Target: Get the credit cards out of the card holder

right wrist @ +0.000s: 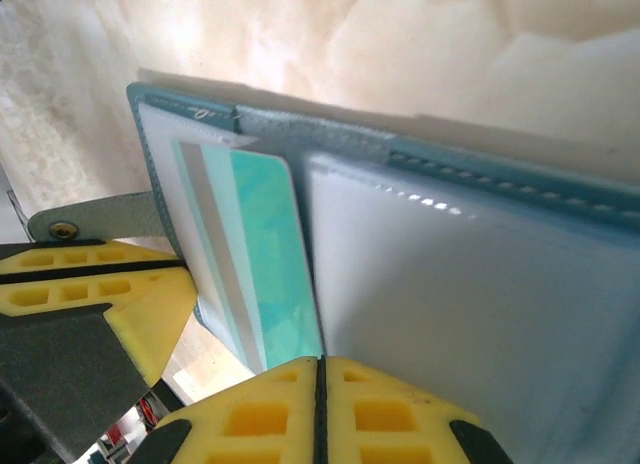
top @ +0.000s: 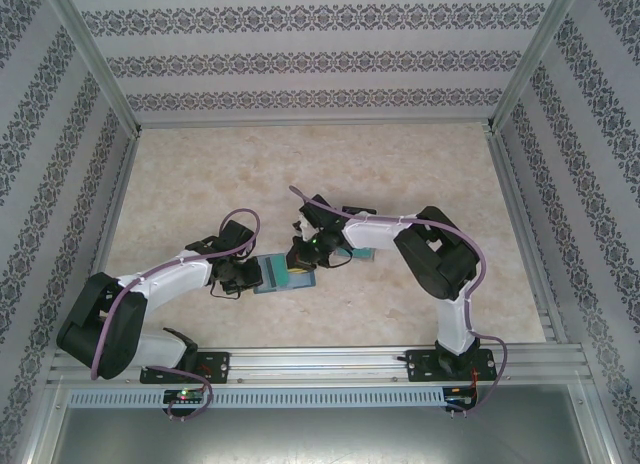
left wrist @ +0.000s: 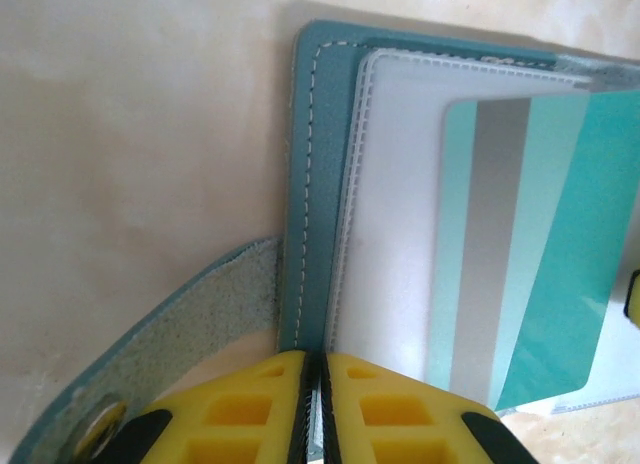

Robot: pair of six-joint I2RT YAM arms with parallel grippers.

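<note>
The chief risk is judged to be the whole card holder being dragged along with the card; this would be caused by a tight pocket and by the narrow bite taken by the left gripper, whose yellow fingers are pressed together on the teal stitched border at the bottom centre of the left wrist view. A second risk is a slip. The right gripper, at the bottom centre of the right wrist view, is seen with its fingers together on what appears to be the lower corner of the credit card; so thin and glossy an edge could be lost if the pull were made at an angle, or the card could be bent against the sleeve's rim.

The card holder is laid open on the pale marbled table, in the middle of the top view between the two grippers; its snap tab is spread toward the lower left of the left wrist view. Whitish inner sleeves are shown, and one teal card with a silver stripe lies slanted across a sleeve, seemingly partly drawn out; whether more cards are tucked beneath cannot be told.
</note>
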